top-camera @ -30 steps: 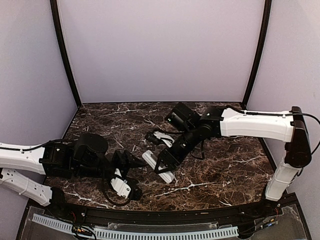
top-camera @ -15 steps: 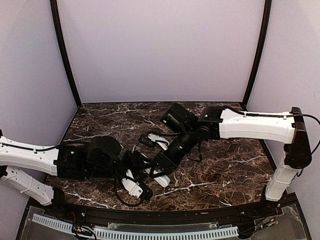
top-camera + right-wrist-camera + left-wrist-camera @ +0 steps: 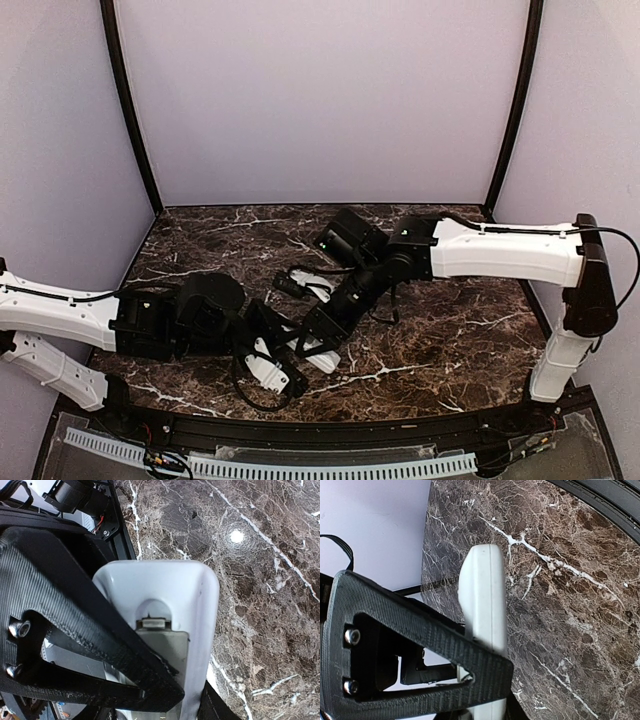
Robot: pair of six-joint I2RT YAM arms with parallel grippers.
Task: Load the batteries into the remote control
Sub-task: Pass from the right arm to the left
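Observation:
The remote control [image 3: 322,357] is a slim white handset held well above the marble near the front middle. My right gripper [image 3: 316,334] reaches in from the right and is shut on it across its width. In the right wrist view the remote control [image 3: 160,587] shows its back, with a grey cover [image 3: 167,650] and latch set into it, between my right gripper's [image 3: 192,700] fingers. My left gripper [image 3: 290,352] comes from the left and is shut on the remote control [image 3: 482,595], seen edge-on between my left gripper's [image 3: 507,695] fingers. The batteries are out of view.
The dark marble table [image 3: 450,330] has purple walls at the back and sides. A black rail [image 3: 330,428] runs along its near edge, close below both grippers. The two arms meet at the front middle.
My left arm has swung right to the remote and its jaws have closed on it. My right arm has carried the remote slightly left, toward the left gripper.

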